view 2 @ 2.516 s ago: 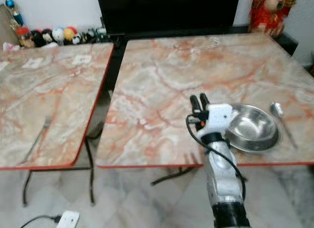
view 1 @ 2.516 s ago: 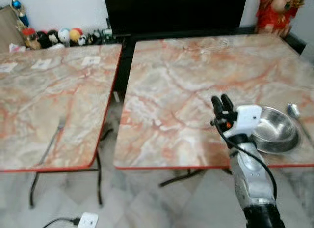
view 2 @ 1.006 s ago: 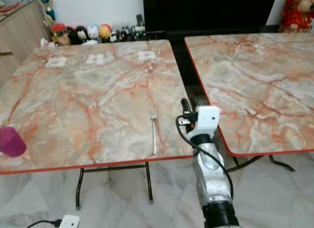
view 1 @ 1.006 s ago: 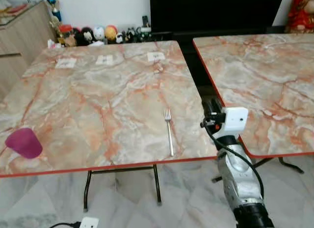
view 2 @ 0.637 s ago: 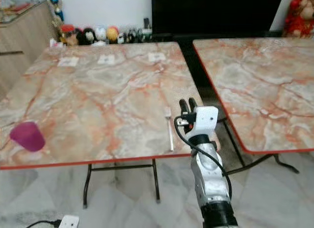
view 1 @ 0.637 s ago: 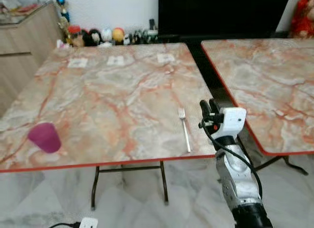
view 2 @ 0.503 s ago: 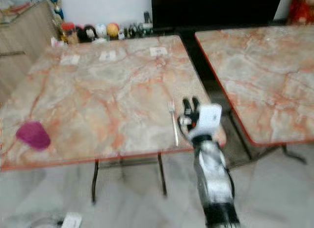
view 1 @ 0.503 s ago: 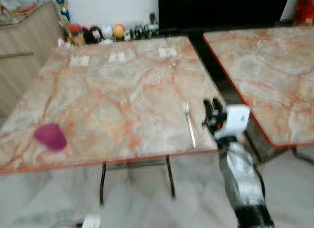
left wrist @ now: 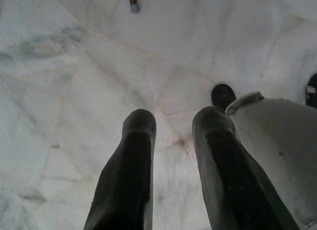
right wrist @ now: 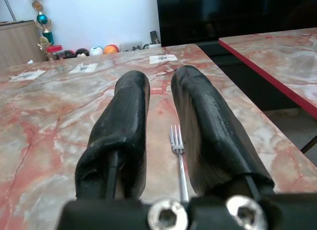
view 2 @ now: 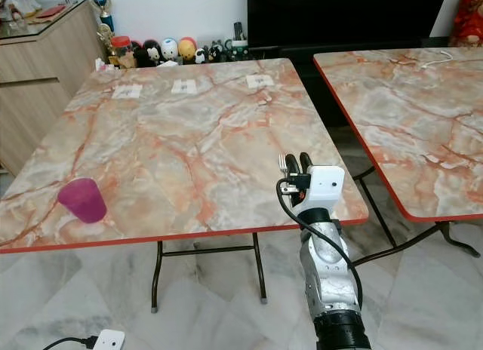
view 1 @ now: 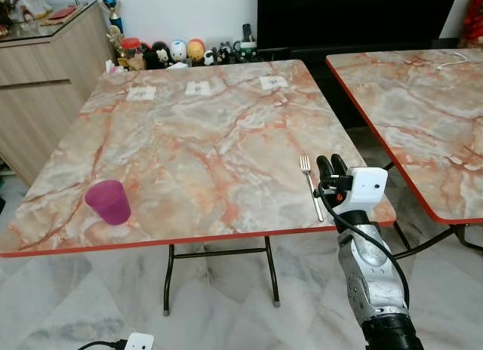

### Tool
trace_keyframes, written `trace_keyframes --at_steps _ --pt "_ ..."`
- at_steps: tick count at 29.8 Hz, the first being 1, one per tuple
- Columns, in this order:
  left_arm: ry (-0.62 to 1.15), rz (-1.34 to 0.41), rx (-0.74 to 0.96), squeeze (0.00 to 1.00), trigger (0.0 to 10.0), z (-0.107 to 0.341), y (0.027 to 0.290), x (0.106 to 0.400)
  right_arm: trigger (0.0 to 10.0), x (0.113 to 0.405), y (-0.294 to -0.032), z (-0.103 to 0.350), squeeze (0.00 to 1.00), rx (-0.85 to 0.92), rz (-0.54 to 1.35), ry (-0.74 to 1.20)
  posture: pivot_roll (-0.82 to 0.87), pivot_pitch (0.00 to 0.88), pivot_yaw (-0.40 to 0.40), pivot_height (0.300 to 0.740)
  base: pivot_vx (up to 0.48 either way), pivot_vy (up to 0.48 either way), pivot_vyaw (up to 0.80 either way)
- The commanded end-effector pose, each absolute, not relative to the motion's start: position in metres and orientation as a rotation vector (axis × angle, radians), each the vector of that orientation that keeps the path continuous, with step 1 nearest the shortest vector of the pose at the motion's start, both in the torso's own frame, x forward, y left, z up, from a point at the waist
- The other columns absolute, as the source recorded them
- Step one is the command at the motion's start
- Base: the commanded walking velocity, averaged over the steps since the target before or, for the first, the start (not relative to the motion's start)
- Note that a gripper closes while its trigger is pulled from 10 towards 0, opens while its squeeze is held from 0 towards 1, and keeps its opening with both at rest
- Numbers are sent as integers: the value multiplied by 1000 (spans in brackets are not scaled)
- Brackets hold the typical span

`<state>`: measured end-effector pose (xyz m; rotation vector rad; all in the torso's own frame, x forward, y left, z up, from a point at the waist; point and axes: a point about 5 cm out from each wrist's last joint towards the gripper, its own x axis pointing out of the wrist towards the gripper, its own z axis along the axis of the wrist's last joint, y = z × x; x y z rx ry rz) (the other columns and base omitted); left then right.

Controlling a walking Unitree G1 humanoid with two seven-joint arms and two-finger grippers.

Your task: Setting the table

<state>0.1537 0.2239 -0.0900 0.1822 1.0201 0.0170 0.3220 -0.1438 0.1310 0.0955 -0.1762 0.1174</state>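
Right gripper (view 1: 330, 167): two long black fingers set a narrow gap apart, holding nothing, raised over the near right corner of the marble-patterned folding table with red edging (view 1: 189, 146).

Slim silver metal fork (view 1: 311, 185): flat on that corner, just left of the gripper, tines toward the far side, handle toward the near edge. Likely light, stiff and slick; lying flush, it leaves little to get under. Best hold judged across the thin handle near mid-length.

Small purple plastic cup (view 1: 108, 201): upright near the left front edge, well apart from the fork.

Left gripper (left wrist: 173, 160): hangs idle above the pale floor tiles, fingers slightly parted, empty.
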Motion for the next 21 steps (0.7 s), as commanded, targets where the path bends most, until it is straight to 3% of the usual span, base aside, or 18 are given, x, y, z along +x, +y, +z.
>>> trace_keyframes --at_steps 1,2,3,4,9,10,11,21 --pt "1020 29 176 0 10000 -89 228 153 10000 321 -143 127 0 103 121 -152 -132 14 48 740 277 0 0" --pt "1020 29 176 0 10000 -89 228 153 10000 321 -143 126 0 103 123 -149 -132 14 48 740 274 0 0" --pt "1019 28 175 0 10000 -89 228 154 10000 321 -142 126 973 102 126 -144 -133 15 48 740 277 0 0" --pt "1019 27 176 0 10000 -89 228 154 10000 320 -142 125 1000 100 127 -139 -133 15 48 740 281 0 0" --pt "1018 26 176 0 10000 -89 229 154 10000 319 -141 121 1000 87 132 -116 -132 20 50 740 283 0 0" --pt "1019 26 176 0 10000 -89 229 154 10000 319 -140 120 239 82 134 -107 -134 20 52 740 289 0 0" --pt "1019 26 176 0 10000 -89 229 154 10000 319 -140 119 0 77 136 -103 -134 20 52 740 285 0 0" --pt "1024 29 189 0 10000 -89 231 154 10000 315 -133 105 0 46 165 -7 -135 29 54 740 28 0 0"
